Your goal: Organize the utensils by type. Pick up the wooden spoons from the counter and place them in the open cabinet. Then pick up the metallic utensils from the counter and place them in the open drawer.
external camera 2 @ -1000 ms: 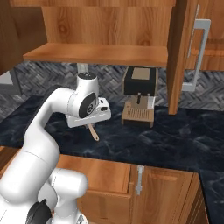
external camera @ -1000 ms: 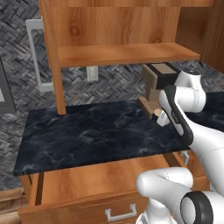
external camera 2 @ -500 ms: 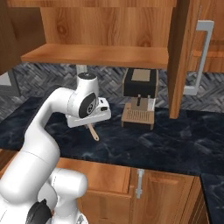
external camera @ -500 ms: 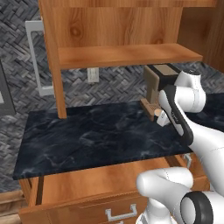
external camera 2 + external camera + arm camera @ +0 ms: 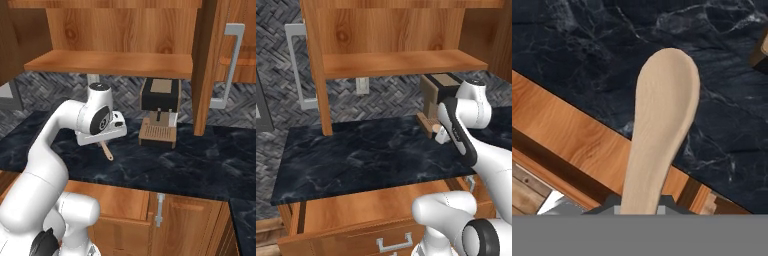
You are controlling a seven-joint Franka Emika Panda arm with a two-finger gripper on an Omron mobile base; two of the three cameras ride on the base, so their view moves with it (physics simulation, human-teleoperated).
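**Wooden spoon held above the counter, shelf not yet reached**

The gripper [image 5: 103, 143] is clamped nearly shut on the handle of a pale wooden spoon [image 5: 660, 125], which is held roughly level above the black marble counter [image 5: 200, 165]. In the hand view the spoon's oval bowl points away from the fingers, over the black marble counter top.

The spoon is pale tan, smooth and slim, widening from a narrow handle into a rounded bowl. It looks light, and the hold is on a thin part of it.

The cabinet [image 5: 401, 62] shelf sits well above the gripper. As I judge it, the risk is the lift: the spoon could strike the shelf's front edge and twist or slip out. It might then drop into the drawer meant for metal pieces. The coffee machine [image 5: 159, 112] stands just beside the arm and could be bumped on a wide swing.
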